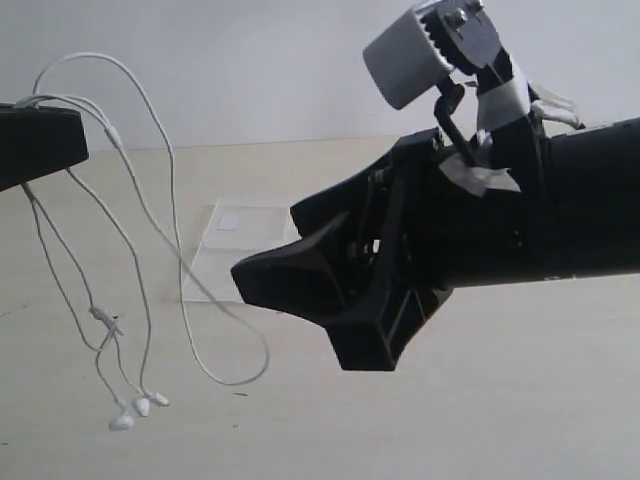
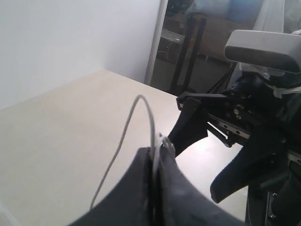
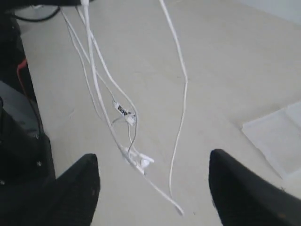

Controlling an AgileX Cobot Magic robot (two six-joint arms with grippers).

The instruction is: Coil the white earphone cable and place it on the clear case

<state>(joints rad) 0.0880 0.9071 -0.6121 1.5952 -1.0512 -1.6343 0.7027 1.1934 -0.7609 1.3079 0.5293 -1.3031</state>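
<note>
The white earphone cable (image 1: pixel 105 318) hangs in long, loose loops from my left end effector (image 1: pixel 60 140), whose fingers are pressed together on a bunch of strands at the top. The earbuds (image 1: pixel 135 410) dangle at the lowest point, just above the bench (image 1: pixel 450 420) or perhaps brushing it; I cannot tell which. One longer loop swings out toward the clear case (image 1: pixel 235 240), which lies flat on the bench behind the wire, with nothing on it. Part of the case is hidden behind my right arm.

My right end effector (image 3: pixel 153 193) is spread wide and holds nothing. It faces the hanging strands from the side and touches none of them.

I judge this to be the coiling step, with the wire gathered in the air but not wound tight. The next move seems to call for my right end effector to close on the slack below the left one. The wire is thin and free to sway, so the pads must meet it squarely. Only a compact bundle will sit on the case.
</note>
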